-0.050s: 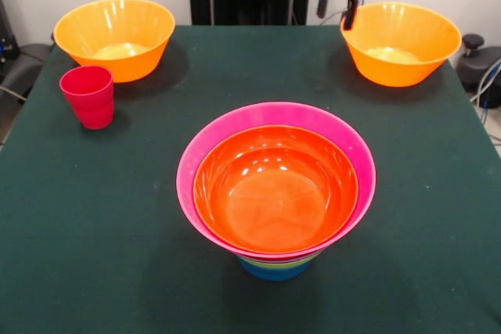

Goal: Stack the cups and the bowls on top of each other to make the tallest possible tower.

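The tower [275,193] stands near the table's front centre: a wide orange bowl [275,189] nested in a large pink bowl [211,146], with a green band and a small blue base [274,270] showing beneath. One large yellow-orange bowl [114,37] sits at the far left, another [401,41] at the far right. A red ridged cup [88,95] stands upright just in front of the left bowl. My gripper [337,5] hangs at the top, just left of the right bowl's rim, its two dark fingers apart and empty.
The dark green table [438,217] carries everything. Grey equipment [479,60] sits off the table's right edge, and dark gear [19,68] off its left edge.
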